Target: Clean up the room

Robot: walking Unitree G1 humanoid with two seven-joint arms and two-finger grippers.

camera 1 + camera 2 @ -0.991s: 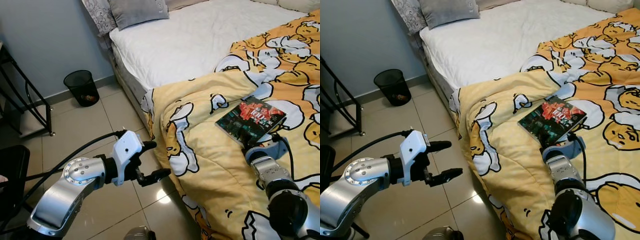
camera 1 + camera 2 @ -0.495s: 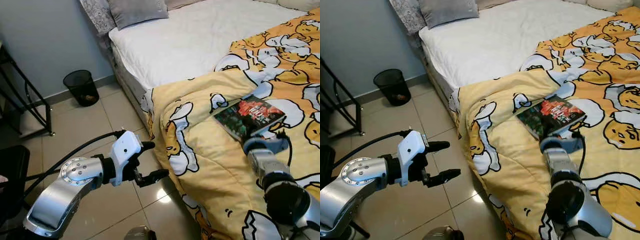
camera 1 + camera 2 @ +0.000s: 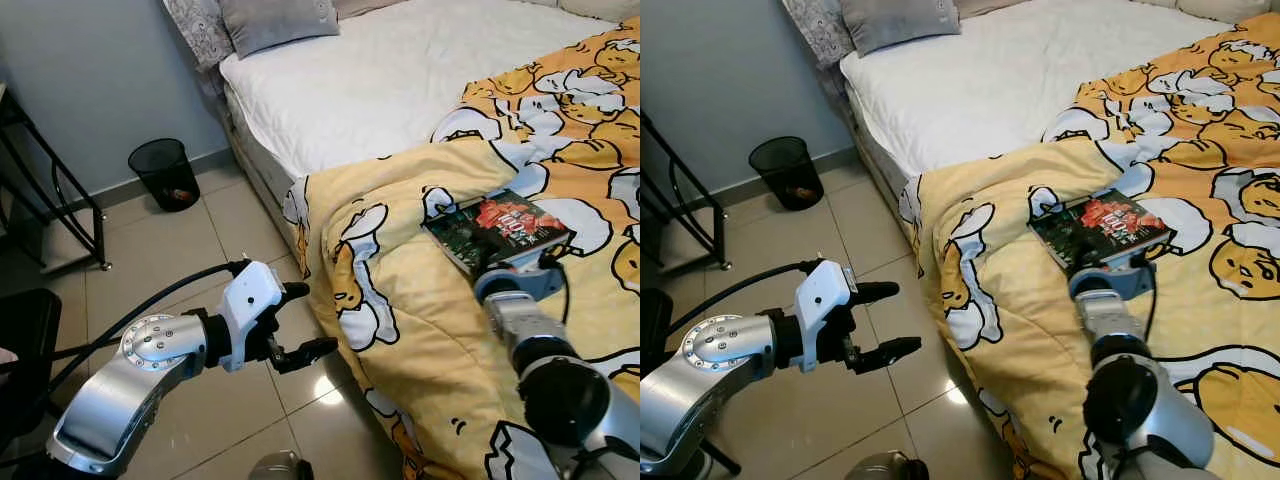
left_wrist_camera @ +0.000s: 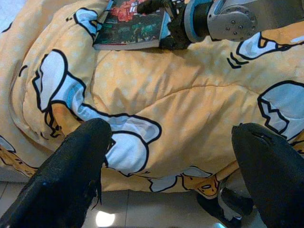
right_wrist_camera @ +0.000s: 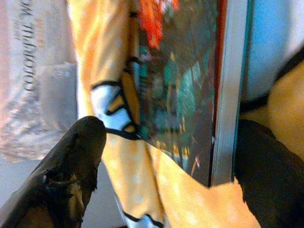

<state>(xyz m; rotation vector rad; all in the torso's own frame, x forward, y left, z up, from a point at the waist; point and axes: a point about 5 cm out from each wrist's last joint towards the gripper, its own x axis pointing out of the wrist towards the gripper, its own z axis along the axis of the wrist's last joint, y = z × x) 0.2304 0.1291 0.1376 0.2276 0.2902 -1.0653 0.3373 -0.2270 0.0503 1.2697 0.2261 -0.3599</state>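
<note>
Yellow quilt, printed with cartoon eggs, is being seen draped over the bed in the left eye view, and a paperback book is lying on it at about three o'clock. The right claw is being pressed against the book's near edge at roughly four o'clock. The left claw is being held apart over the tiled floor at seven o'clock, with nothing in it. A black bin is standing at ten o'clock.

Through the left wrist view, the book is being shown flat on the quilt with the right arm beside it.

Through the right wrist view, the fingers are being held wide, straddling the book's corner without yet clamping.

Judged by looks, the book is light and fairly stiff but sunk into soft bedding; it is best taken across its near edge, cover and pages pinched together.
</note>
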